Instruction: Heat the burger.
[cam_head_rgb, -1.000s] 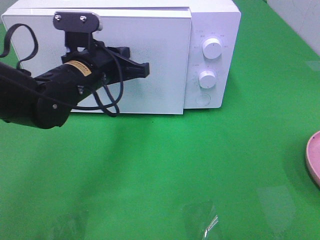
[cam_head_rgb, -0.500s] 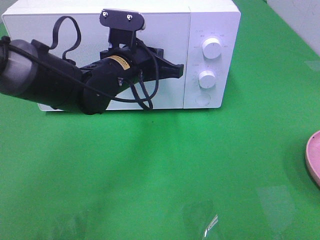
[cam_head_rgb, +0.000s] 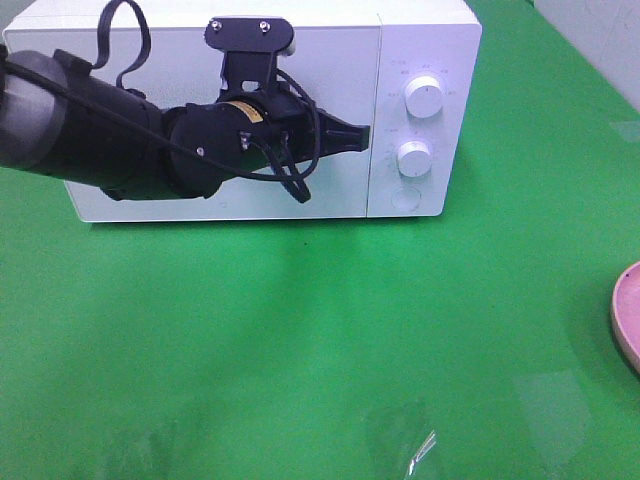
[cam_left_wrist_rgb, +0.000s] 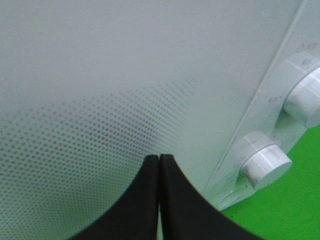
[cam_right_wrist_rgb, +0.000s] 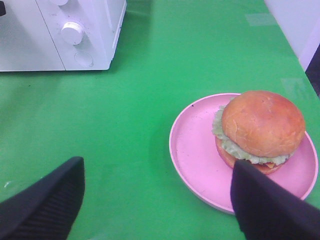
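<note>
The burger (cam_right_wrist_rgb: 262, 122), golden bun over green lettuce, sits on a pink plate (cam_right_wrist_rgb: 195, 150); only the plate's rim (cam_head_rgb: 628, 315) shows at the right edge of the high view. My right gripper (cam_right_wrist_rgb: 157, 167) hovers open above the table beside the plate, one finger (cam_right_wrist_rgb: 265, 205) in front of the burger, nothing between them. The white microwave (cam_head_rgb: 420, 60) stands at the back with its door closed. My left gripper (cam_head_rgb: 368, 137) is shut and empty, its tips (cam_left_wrist_rgb: 159, 157) at the door's right side near the control panel.
Two white knobs (cam_head_rgb: 425, 97) (cam_head_rgb: 414, 157) and a round button are on the microwave's right panel. The green table (cam_head_rgb: 320, 350) stretches between the microwave and the plate. A white wall edge shows at the far right.
The microwave door, ajar a second ago, has swung shut. My left arm swept right across the door, its shut tips now near the control panel. The right gripper has not moved.
</note>
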